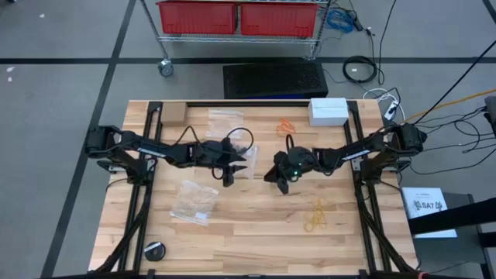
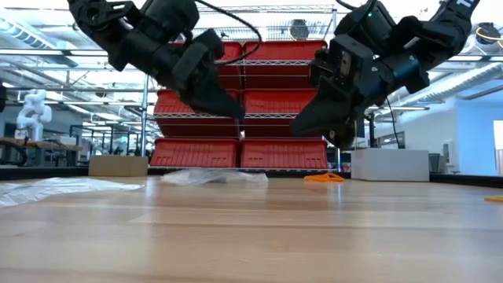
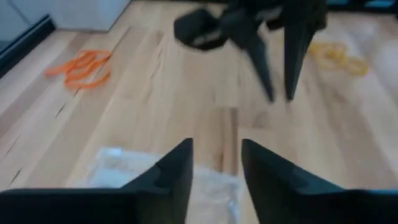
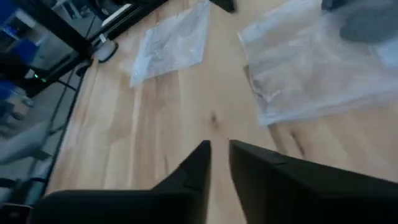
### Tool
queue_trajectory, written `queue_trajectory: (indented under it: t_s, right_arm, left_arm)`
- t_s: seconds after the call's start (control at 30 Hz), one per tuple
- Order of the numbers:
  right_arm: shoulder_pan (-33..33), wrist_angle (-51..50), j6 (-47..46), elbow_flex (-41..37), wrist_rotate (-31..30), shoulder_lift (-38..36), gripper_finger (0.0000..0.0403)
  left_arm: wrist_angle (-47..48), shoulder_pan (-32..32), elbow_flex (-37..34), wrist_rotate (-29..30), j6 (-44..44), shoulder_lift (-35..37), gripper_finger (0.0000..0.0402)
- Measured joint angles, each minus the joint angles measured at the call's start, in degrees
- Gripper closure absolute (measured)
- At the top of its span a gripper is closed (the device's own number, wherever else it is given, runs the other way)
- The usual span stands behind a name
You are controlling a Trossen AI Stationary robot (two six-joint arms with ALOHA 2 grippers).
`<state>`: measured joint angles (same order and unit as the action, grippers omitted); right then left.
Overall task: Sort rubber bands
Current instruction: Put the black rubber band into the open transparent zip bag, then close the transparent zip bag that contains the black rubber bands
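My left gripper [image 3: 216,163] hangs parted and empty mid-table; my right gripper [image 4: 219,155], nearly closed, holds nothing I can see; orange rubber bands [image 1: 287,125] lie toward the far edge, yellow-tan bands [image 1: 316,215] toward the near right corner; better to descend straight over one loop, pinching low.

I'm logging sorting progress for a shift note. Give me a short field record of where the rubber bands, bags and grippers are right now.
orange rubber bands: loose pile, far side of table, near white box
yellow rubber bands: loose pile, near right side
clear bags: one near left, one far centre, one mid-table by the left gripper
left gripper: above table centre, fingers apart, empty
right gripper: above table centre, facing left gripper, narrow gap, nothing visibly held
black rubber bands: not made out
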<state>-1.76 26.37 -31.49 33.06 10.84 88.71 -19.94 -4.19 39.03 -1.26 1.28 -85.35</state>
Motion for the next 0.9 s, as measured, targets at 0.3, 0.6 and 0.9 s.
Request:
queue_trajectory:
  t_s: [0.3,0.6,0.9]
  right_arm:
    - [-1.17,-0.97,-10.93,0.08,-14.38,1.65,0.0187]
    - [-3.86,-2.15,-10.26,9.84,-18.57,13.71,0.0162]
    - [-5.36,-6.58,-14.15,18.81,-24.98,23.77,0.0201]
  left_arm:
    - [-2.23,-3.89,0.70,-3.01,2.40,2.16,0.0211]
    - [-18.09,-14.29,-5.84,-20.72,9.58,5.59,0.0286]
    - [-23.74,-20.62,-9.58,-27.84,12.90,5.59,0.0297]
